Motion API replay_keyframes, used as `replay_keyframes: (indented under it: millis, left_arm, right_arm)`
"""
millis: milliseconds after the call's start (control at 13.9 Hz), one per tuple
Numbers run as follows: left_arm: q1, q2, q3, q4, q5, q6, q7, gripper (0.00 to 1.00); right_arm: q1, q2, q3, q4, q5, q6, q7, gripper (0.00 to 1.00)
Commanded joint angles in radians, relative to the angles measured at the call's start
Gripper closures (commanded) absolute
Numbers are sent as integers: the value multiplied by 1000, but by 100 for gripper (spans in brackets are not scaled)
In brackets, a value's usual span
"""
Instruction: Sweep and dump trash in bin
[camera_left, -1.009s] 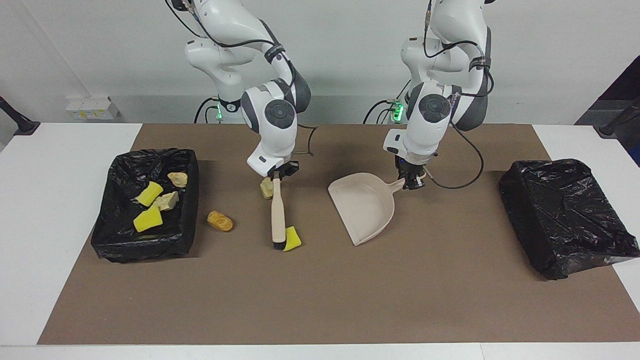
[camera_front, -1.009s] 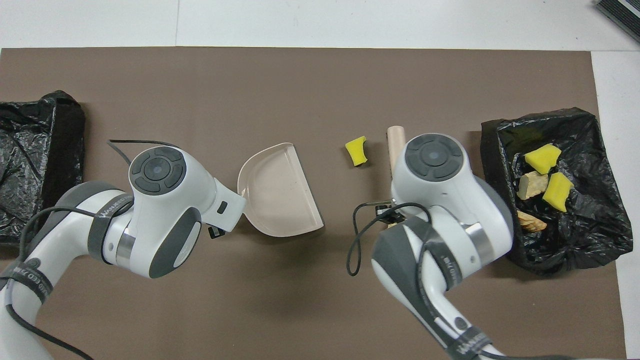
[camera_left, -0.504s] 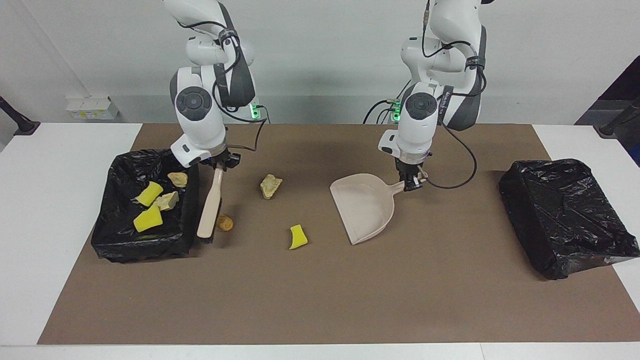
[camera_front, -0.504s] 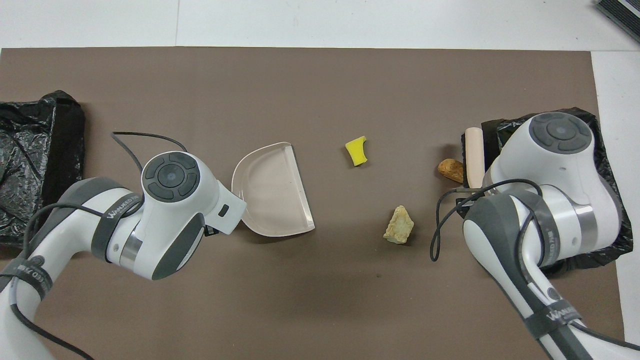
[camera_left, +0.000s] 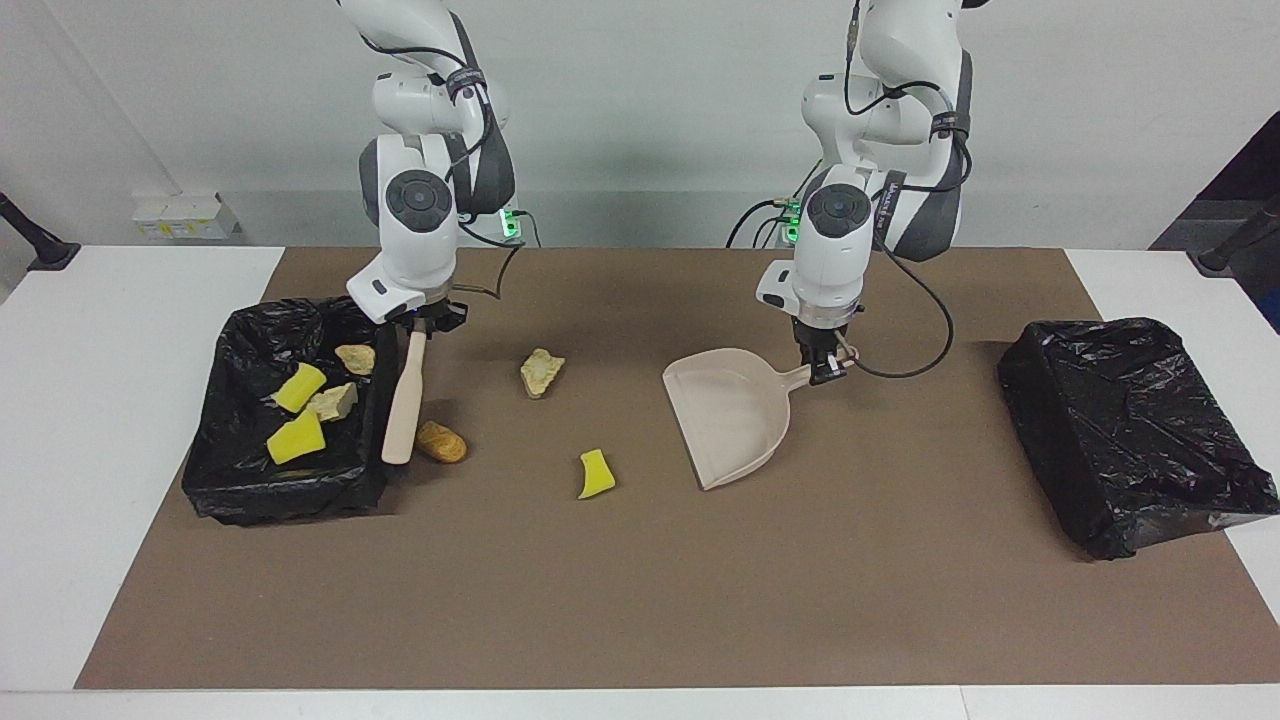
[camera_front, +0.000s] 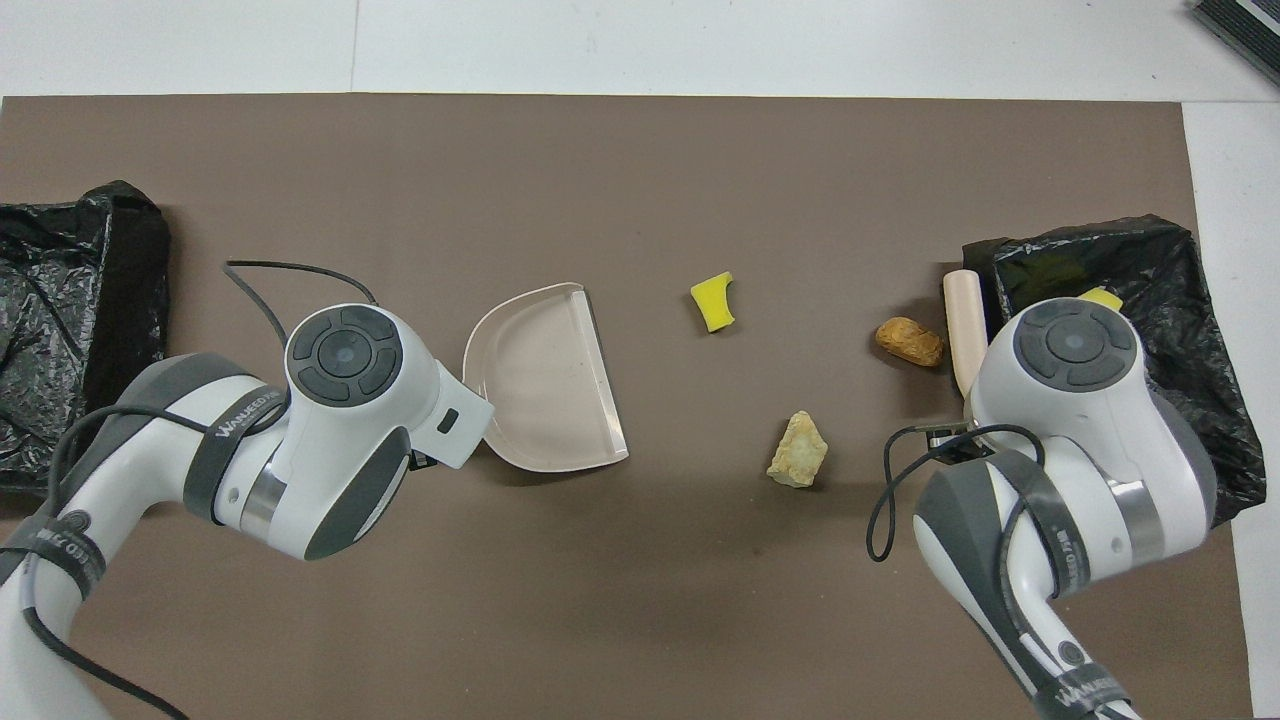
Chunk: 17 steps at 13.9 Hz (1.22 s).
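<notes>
Sweeping well means dragging the beige hand brush (camera_left: 405, 405) low from beside the golden-brown lump (camera_left: 441, 442), herding it past the yellow sponge scrap (camera_left: 596, 475) into the beige plastic dustpan (camera_left: 728, 412). The right gripper (camera_left: 420, 327) clamps the brush handle; the left gripper (camera_left: 824, 370) grips the dustpan's handle, tilted toward the lump.

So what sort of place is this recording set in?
Most likely a robotics lab bench, not a real kitchen: two arms are mounted at a white table covered by a brown mat, with bag-lined bins at each end and staged trash scraps, against a bare wall.
</notes>
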Motion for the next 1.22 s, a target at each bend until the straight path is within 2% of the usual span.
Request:
replay_keyframes:
  millis: [0, 288, 504, 648, 1009, 1153]
  left_arm:
    - [-15, 0, 11, -9, 29, 24, -28, 100]
    - [-16, 0, 10, -11, 29, 29, -44, 100]
    - [-16, 0, 10, -11, 29, 30, -44, 100]
    - [-15, 2, 10, -11, 29, 32, -44, 100]
    - [-16, 5, 8, -11, 29, 41, -44, 100]
    - [-25, 5, 8, -11, 27, 42, -50, 100]
  right_arm:
    - [1, 11, 6, -22, -36, 30, -31, 100]
    - [47, 41, 12, -20, -9, 50, -51, 100]
    - [113, 66, 11, 1, 158, 58, -39, 100]
    - [155, 112, 11, 41, 218, 77, 19, 100]
    - [299, 286, 12, 231, 324, 146, 208, 100]
    - [326, 335, 11, 353, 364, 113, 234, 100]
